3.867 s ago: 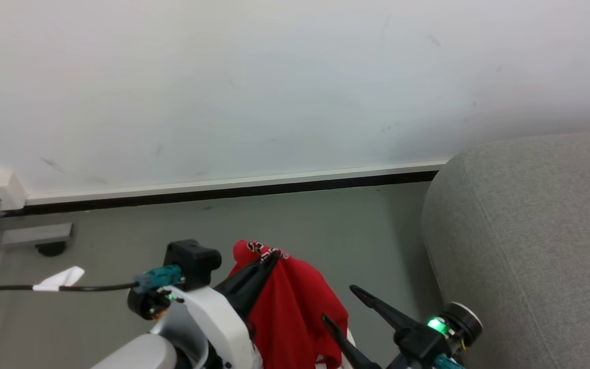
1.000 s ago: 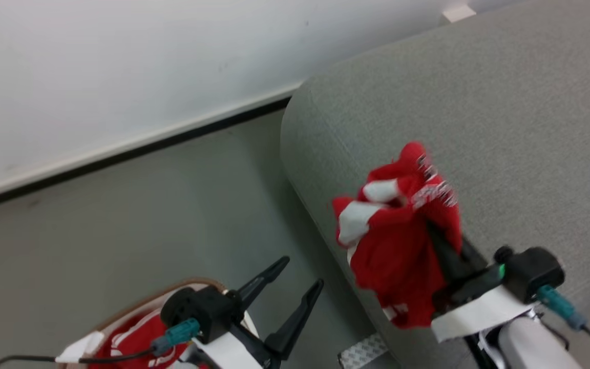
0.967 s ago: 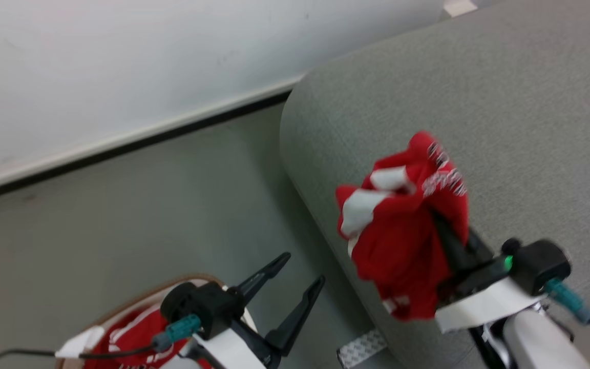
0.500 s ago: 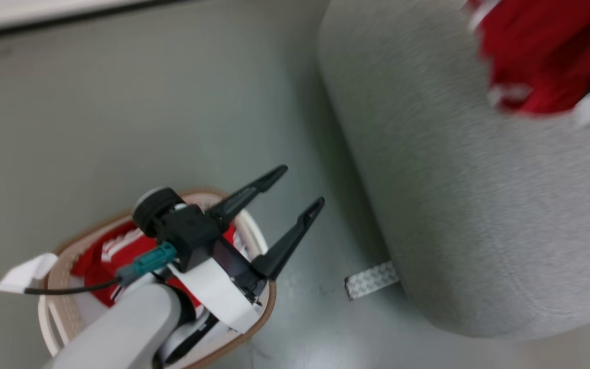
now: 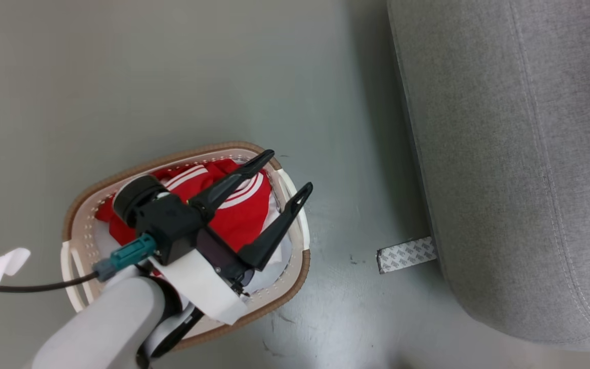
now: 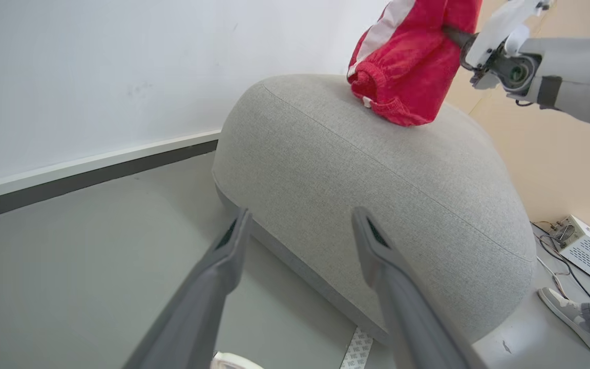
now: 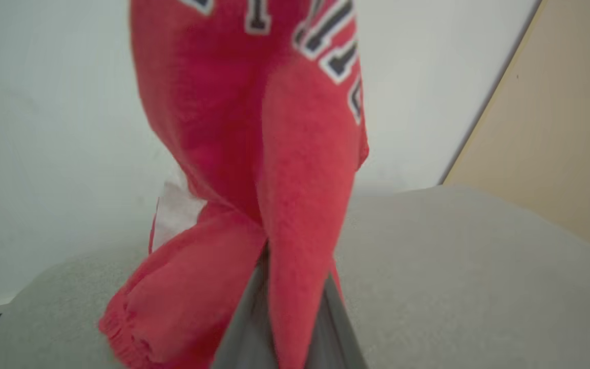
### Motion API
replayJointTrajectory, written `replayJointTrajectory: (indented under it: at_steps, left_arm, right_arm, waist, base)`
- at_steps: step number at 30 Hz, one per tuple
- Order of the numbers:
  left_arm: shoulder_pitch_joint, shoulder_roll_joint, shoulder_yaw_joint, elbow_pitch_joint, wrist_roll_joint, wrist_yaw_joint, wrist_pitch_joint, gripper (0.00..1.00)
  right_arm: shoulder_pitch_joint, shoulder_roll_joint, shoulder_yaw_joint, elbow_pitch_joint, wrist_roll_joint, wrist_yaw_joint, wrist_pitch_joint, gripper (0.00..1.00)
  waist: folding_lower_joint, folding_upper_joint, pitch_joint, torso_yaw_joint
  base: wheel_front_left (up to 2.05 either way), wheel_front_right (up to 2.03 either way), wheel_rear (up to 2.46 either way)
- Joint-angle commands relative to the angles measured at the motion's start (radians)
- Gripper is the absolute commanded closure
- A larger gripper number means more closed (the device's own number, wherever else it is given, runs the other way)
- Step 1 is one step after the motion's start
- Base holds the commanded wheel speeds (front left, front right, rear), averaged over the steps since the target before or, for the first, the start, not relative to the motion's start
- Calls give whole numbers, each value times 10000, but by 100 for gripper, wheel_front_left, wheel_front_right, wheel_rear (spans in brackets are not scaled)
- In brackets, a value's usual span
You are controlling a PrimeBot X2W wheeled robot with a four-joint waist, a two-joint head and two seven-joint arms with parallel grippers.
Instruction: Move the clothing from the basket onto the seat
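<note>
Clothing (image 5: 233,205) lies in the basket (image 5: 295,279): red fabric with white stripes, partly hidden behind the left arm. The basket stands on the grey floor (image 5: 172,77), near the seat (image 5: 505,154) but apart from it. A strip of patterned tape (image 5: 406,254) lies on the floor, one end at the seat's base.

Left tool (image 5: 289,170): fingers spread wide, nothing between them. In the head view it hangs above the basket, tips over the rim on the seat side. Its wrist view looks along the fingers at the seat's rounded flank and the white wall (image 6: 95,77) behind.

Right tool (image 6: 454,37): fingers closed together on a second jersey (image 6: 402,66), red with a white stripe and an elastic cuff. The right wrist view shows black-and-white lettering (image 7: 336,51) on it, with a fold of the fabric pinched between the two fingers. The jersey hangs bunched over the seat's top. Its lowest fold is at the cushion surface, but contact cannot be confirmed.

A person's shoe (image 6: 561,305) and a white vented box (image 6: 589,251) with cables are on the floor beyond the seat.
</note>
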State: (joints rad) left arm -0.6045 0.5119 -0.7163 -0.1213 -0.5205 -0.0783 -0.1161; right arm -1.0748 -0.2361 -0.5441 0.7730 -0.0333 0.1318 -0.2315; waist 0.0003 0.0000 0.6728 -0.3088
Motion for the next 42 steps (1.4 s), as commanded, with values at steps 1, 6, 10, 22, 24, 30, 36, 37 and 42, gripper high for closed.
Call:
replayJointTrajectory:
  at_steps: [1, 6, 10, 22, 24, 30, 36, 37, 42]
  left_arm:
    - [103, 32, 38, 17, -78, 33, -54, 0]
    - [323, 17, 26, 135, -231, 131, -124, 0]
    - [633, -25, 83, 307, -350, 262, -347, 0]
    - [2437, -408, 286, 1160, -890, 848, -1294, 0]
    - [2809, -476, 389, 1332, -975, 936, -1369, 0]
    - [4144, -835, 1053, 1845, -1042, 1084, -1487, 0]
    - [5694, -1429, 2471, 1922, -473, 1004, -1480, 0]
    - [5921, -1563, 2734, 1937, -347, 968, -1481, 0]
    - [6865, -2322, 4004, 2017, 313, 746, -1483, 0]
  right_arm:
    - [291, 61, -207, 224, -269, -21, -85, 65]
    - [647, 499, -1241, 810, -959, -21, -277, 0]
    - [1325, 965, -1095, 291, -942, -21, -337, 0]
    - [5474, 1791, 1220, -3251, -377, -21, -332, 0]
    - [6037, 1826, 1640, -3741, -217, -23, -327, 0]
    - [7761, 1857, 3243, -4884, 252, -21, -327, 0]
    - [9173, 1845, 4353, -5538, 511, -21, -326, 0]
    - [9349, 1837, 4459, -5595, 552, -23, -326, 0]
    - [10112, 1840, 5009, -5537, 725, -22, -327, 0]
  waist:
    - [-3, 0, -69, -17]
    - [-3, 0, -478, -87]
    - [-3, 0, -1127, -207]
    - [-3, 0, -3738, -64]
    - [-3, 0, -4132, 48]
    - [-3, 0, -5369, 541]
    - [-3, 0, -6205, 1128]
    - [-3, 0, -6310, 1238]
    - [-3, 0, -6647, 1754]
  base:
    - [0, 0, 0]
    - [0, 0, 0]
    - [0, 0, 0]
    - [0, 0, 0]
    - [0, 0, 0]
    - [0, 0, 0]
    - [0, 0, 0]
    - [0, 0, 0]
    - [0, 0, 0]
